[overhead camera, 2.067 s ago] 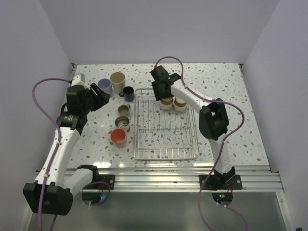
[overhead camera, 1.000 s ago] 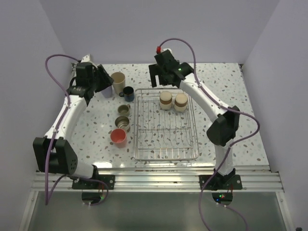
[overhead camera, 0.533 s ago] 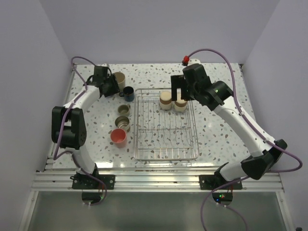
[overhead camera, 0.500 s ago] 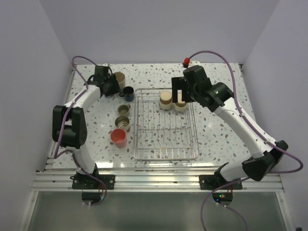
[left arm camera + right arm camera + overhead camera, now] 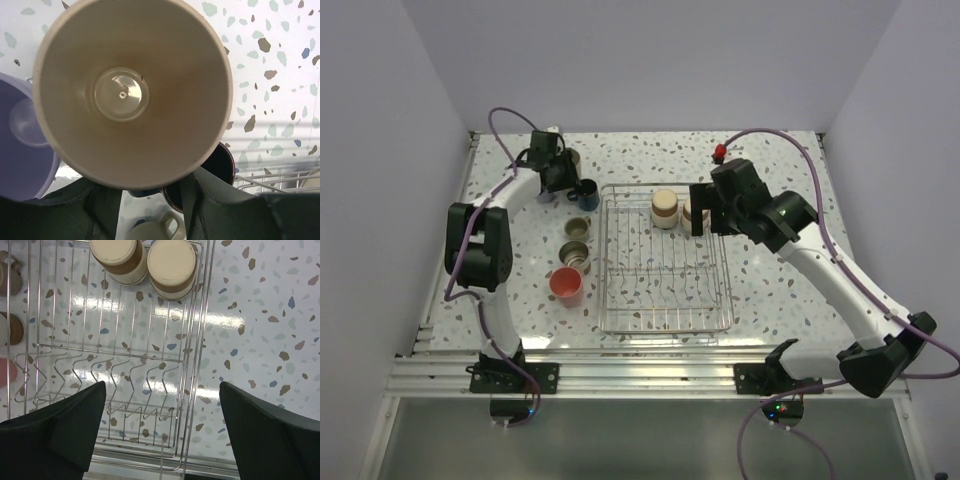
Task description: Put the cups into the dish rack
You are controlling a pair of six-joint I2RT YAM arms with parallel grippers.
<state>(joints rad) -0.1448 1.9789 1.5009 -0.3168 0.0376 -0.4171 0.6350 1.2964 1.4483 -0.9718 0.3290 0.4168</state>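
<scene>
Two tan cups sit upside down at the wire dish rack's far end. A beige tumbler, lavender tumbler, blue mug, coral cup and steel cups stand to its left.

Robot lab: bare lavender walls, aluminium rail

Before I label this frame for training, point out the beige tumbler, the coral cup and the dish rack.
beige tumbler (image 5: 121, 95), left wrist view, inner bottom.
coral cup (image 5: 566, 284), top external view, open mouth.
dish rack (image 5: 665, 285), top external view, bare wire floor.
</scene>
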